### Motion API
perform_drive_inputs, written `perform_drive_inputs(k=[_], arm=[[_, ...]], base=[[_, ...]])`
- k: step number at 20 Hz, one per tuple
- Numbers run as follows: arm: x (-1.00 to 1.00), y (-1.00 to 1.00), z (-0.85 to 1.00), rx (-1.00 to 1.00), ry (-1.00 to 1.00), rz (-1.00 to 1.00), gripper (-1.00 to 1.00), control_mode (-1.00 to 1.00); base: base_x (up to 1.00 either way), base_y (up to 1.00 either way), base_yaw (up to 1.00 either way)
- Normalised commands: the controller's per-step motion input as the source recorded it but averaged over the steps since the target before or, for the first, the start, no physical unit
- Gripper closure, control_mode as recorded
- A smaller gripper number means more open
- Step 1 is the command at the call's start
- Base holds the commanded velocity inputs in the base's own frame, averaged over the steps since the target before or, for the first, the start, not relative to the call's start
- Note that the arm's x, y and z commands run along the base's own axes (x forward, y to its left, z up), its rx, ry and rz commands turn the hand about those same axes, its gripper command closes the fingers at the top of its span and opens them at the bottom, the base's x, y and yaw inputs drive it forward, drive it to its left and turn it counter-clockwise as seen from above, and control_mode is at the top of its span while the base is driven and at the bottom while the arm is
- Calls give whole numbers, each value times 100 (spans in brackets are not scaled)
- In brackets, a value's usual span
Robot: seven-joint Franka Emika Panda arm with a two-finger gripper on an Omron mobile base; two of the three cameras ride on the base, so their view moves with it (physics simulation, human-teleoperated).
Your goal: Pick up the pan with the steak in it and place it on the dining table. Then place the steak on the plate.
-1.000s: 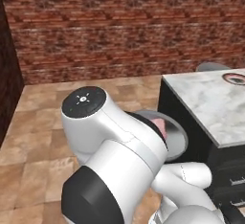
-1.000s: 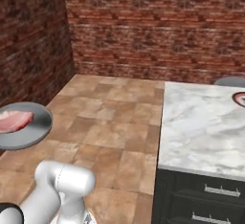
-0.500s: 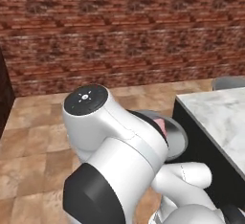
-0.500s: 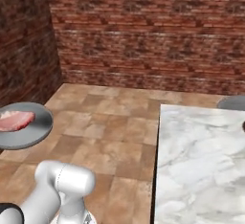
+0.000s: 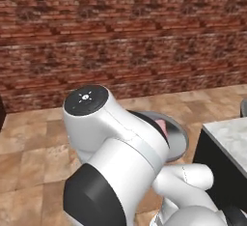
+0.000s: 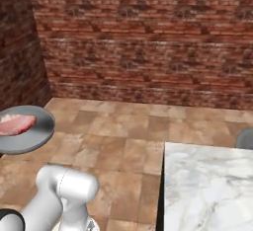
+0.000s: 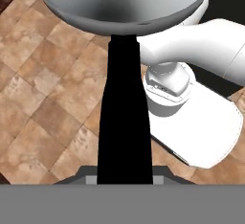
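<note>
The end effector (image 7: 125, 182) is clamped on the pan handle (image 7: 124, 117), arm folded low.

both base views looked forward from behind the arm at the brick wall (image 5: 125, 32); the hand view looked closely along the pan (image 7: 125, 3) handle.

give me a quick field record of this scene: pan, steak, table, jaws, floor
pan: grey, held up in the air over the floor by its black handle, not yet on the table
steak: pink, lying inside the pan
dining table: white marble top, right of the pan in the right base view
jaws: shut on the pan's handle
floor: brown tiles, brick wall behind
</note>
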Motion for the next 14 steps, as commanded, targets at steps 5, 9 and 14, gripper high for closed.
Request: perform_drive_inputs(k=[5,9,14], arm=[[0,0,0,0,0,0,100,100],[0,0,0,0,0,0,100,100],[0,0,0,0,0,0,100,100]], base=[[50,10,-15],[7,-1,-34],[0,-8,-46]])
